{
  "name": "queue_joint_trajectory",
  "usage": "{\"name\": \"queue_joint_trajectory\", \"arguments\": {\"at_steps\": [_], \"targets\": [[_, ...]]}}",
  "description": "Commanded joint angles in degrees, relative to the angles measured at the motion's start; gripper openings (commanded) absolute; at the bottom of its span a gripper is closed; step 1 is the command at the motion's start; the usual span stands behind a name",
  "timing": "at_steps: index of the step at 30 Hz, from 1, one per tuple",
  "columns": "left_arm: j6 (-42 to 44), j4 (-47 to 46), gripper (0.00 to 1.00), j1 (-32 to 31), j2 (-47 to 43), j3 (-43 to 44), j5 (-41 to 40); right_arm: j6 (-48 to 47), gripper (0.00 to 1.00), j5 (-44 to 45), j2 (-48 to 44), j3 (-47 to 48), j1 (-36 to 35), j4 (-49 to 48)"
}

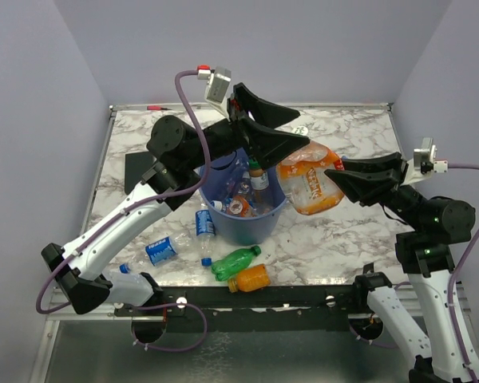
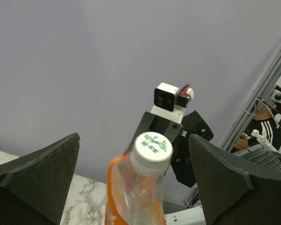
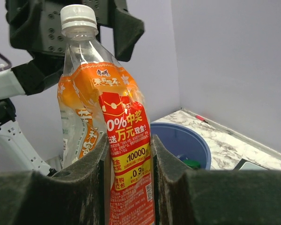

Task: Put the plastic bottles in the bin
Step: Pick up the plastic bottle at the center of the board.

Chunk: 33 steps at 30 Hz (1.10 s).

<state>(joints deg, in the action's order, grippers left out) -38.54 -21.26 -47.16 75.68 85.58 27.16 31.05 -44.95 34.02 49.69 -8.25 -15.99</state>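
My right gripper point(image 1: 330, 172) point(image 3: 129, 145) is shut on a crumpled clear bottle with an orange label point(image 1: 307, 185) point(image 3: 107, 122), held in the air just right of the blue bin point(image 1: 223, 223) point(image 3: 199, 145). The bottle's white cap point(image 2: 152, 147) sits between the wide-open fingers of my left gripper point(image 1: 303, 131) point(image 2: 135, 140), which touch nothing. Several bottles lie inside the bin, one brown with a green cap point(image 1: 258, 177). On the table in front of the bin lie clear blue-labelled bottles point(image 1: 205, 225) point(image 1: 161, 249), a green bottle point(image 1: 235, 262) and an orange bottle point(image 1: 250, 278).
A flat black rectangle point(image 1: 136, 171) lies left of the bin under my left arm. A red marker point(image 1: 153, 107) rests at the table's back edge. Grey walls enclose the table on three sides.
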Motion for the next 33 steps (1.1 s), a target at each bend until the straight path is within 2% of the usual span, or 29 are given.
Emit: {"name": "queue_joint_trajectory", "arguments": {"at_steps": [1,5,10,16,19,20,22,23,25,28,33], "targets": [[1.37,-1.42,0.99,-0.83,-3.03,-2.23,3.27,0.82,0.01,4.15,1.03,0.10,-0.10,-0.12],[1.65,-1.19,0.95,-0.93,-2.84,-3.21,3.46,2.21,0.00,3.80,1.94,-0.13,-0.05,-1.87],[1.28,-0.81,0.78,-1.22,-1.15,-3.16,4.13,2.52,0.01,1.77,3.00,0.43,-0.10,-2.59],[1.45,-0.80,0.50,-1.84,0.23,-2.07,3.81,0.26,0.01,0.04,3.21,0.74,-0.10,0.89],[1.81,-0.80,0.31,-1.93,0.68,-1.82,3.75,-0.85,0.00,0.41,3.03,1.00,-0.10,2.76],[2.11,-0.80,0.21,-1.98,0.57,-1.96,3.45,-0.99,0.06,1.10,2.94,1.15,-0.10,3.58],[3.35,-0.50,0.01,-2.05,0.02,-2.40,2.22,-1.03,0.50,3.28,2.67,1.85,-0.10,6.26],[4.58,0.42,0.00,-2.01,-0.60,-2.64,0.92,-0.72,0.70,4.56,2.45,2.20,-0.10,7.52],[7.95,3.33,0.00,-1.99,-2.32,-2.94,-2.92,-0.22,0.98,7.34,2.16,2.97,-0.10,10.01],[16.97,10.72,0.00,-1.94,-7.08,-3.39,-11.83,-0.46,1.00,11.59,1.87,5.23,-0.10,15.27],[33.45,19.28,0.00,-1.92,-14.00,-7.99,-33.25,-0.96,1.00,27.32,-1.56,3.87,-0.14,23.61]]}}
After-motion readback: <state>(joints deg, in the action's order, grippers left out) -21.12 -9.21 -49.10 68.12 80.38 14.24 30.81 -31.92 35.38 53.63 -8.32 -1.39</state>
